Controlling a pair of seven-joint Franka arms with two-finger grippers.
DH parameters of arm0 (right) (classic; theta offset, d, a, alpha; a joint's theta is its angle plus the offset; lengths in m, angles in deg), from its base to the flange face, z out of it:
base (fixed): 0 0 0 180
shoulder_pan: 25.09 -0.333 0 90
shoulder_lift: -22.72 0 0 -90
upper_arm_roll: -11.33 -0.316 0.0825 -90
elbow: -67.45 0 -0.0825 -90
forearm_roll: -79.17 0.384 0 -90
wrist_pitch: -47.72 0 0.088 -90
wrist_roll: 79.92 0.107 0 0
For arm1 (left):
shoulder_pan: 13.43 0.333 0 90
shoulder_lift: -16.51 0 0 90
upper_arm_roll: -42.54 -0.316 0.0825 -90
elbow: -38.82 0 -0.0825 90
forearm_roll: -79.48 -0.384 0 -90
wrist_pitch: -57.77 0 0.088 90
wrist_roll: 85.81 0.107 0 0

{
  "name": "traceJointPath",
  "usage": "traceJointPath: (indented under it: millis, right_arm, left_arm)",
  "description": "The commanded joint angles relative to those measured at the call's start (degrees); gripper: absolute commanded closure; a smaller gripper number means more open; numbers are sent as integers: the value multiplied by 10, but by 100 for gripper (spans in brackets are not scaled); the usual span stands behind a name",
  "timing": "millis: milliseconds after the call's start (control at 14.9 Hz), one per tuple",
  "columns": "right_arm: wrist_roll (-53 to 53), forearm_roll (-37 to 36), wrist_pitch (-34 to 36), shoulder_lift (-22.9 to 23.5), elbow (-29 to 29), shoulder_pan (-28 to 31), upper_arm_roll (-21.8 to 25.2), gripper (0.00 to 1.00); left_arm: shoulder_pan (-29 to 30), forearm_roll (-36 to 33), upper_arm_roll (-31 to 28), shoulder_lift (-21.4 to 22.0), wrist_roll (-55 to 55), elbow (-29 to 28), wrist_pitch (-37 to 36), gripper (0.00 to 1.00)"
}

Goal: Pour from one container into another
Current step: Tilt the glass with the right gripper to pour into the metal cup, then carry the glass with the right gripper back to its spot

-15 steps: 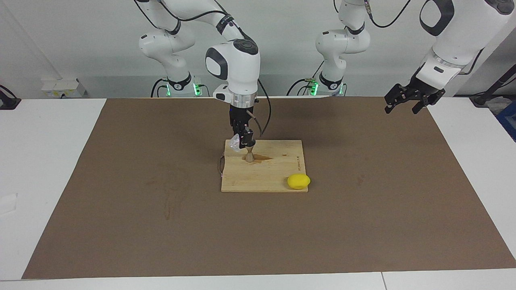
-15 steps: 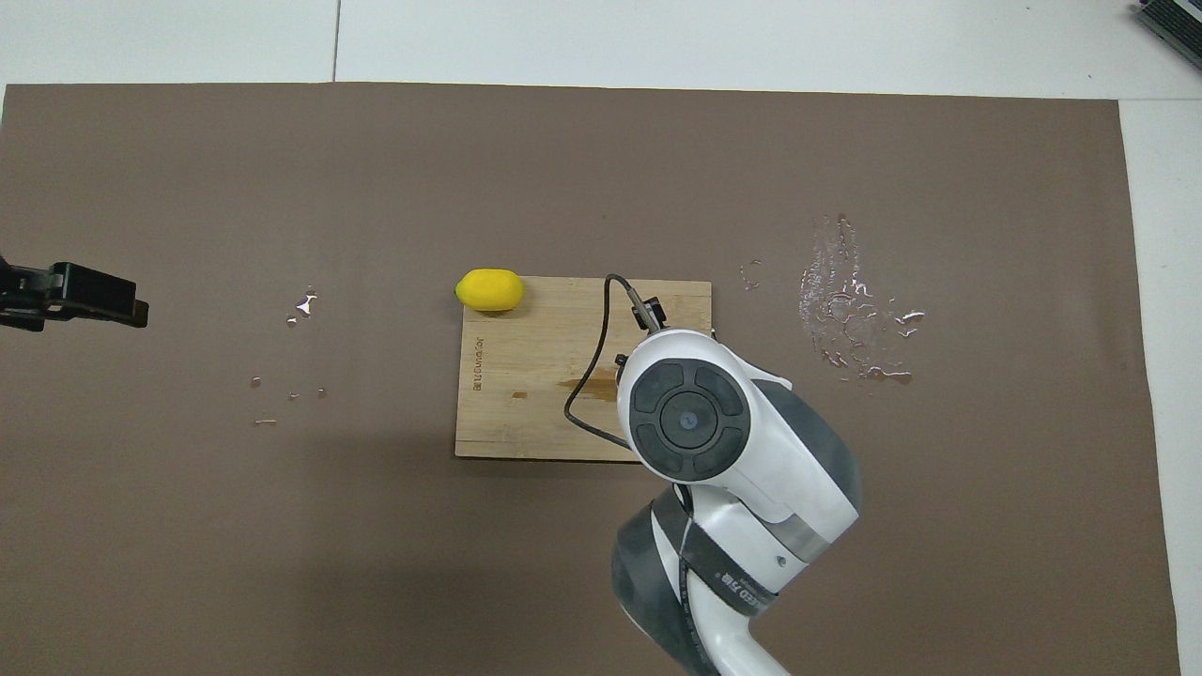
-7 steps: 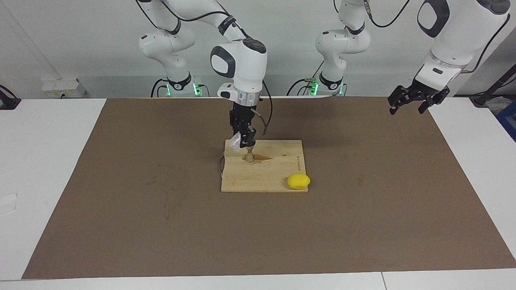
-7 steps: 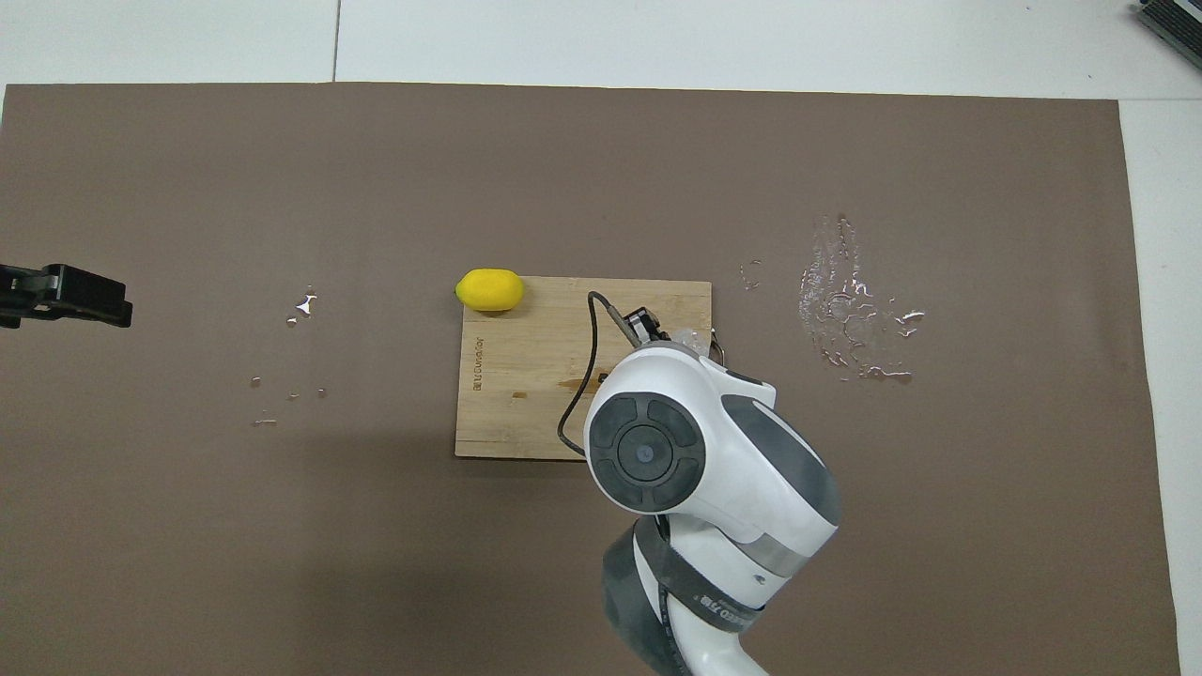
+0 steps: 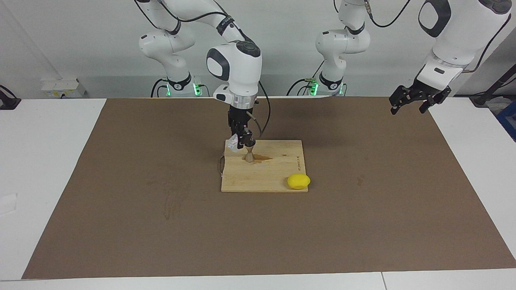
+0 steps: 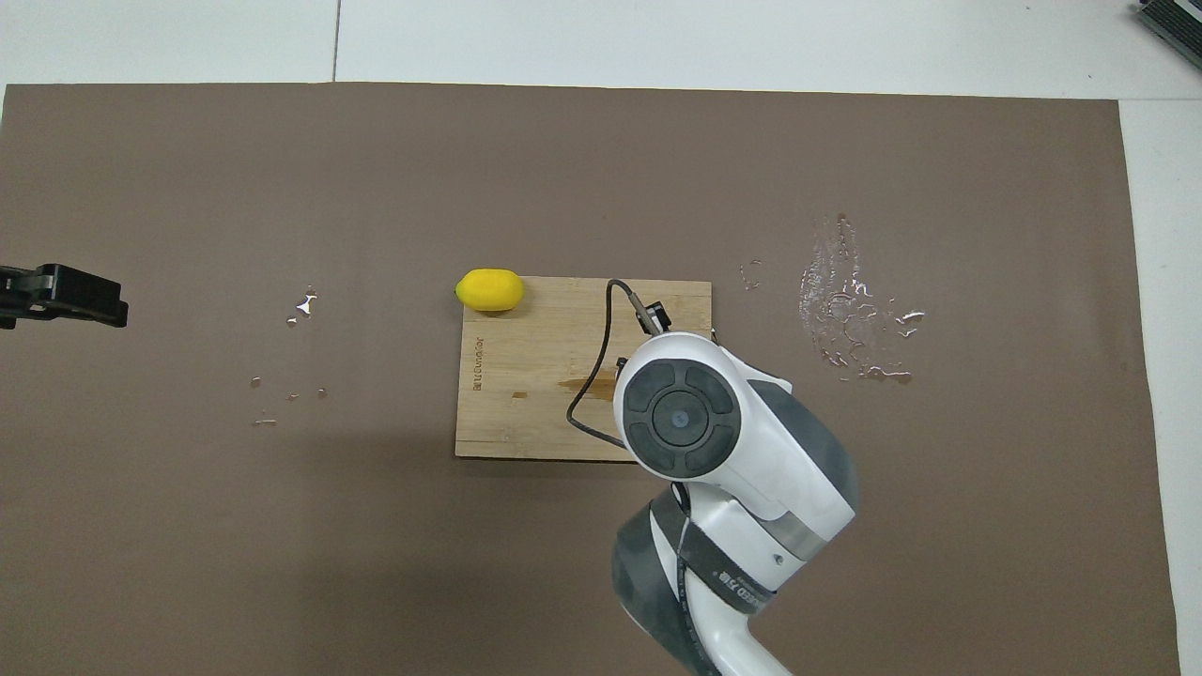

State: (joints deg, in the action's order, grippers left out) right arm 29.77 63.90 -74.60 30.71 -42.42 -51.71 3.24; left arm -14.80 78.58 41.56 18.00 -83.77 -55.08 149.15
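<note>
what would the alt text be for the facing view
The right gripper holds a small clear cup tipped over a silver jigger standing on a wooden board. A lemon lies at the board's corner; the left gripper waits, raised, at the mat's edge.

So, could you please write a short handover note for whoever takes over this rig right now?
Right claw: shut on the clear cup, tipped just above the jigger.
Left claw: open, empty, waiting in the air over the left arm's end of the table.
Jigger: upright on the cutting board, a wet stain beside it. The lemon sits at the board's corner.
Done: cup grasped, brought to the jigger.
Left: finish pouring, set the cup down.
</note>
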Motion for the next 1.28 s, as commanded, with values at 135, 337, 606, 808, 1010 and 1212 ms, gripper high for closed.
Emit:
traceJointPath:
  millis: [135,337,606,808,1010,1212]
  right_arm:
    - [-24,115,-4,10,10,30,-3,100]
    - [-32,168,-6,13,10,52,-3,100]
    - [-85,281,-6,15,4,108,-4,100]
    - [-175,392,6,12,-17,175,-3,100]
    - [-273,455,27,12,-40,238,-3,100]
    - [-357,481,45,26,-51,305,-3,100]
  left_arm:
    - [-5,-11,-2,19,-6,-19,5,0]
    - [-3,-11,-4,19,-8,-17,4,0]
    - [-3,-10,-2,19,-7,-17,5,0]
    - [-3,10,-2,19,-7,-16,6,0]
    - [-2,16,-2,19,-7,-17,10,0]
    - [-5,15,-2,19,-4,-20,5,0]
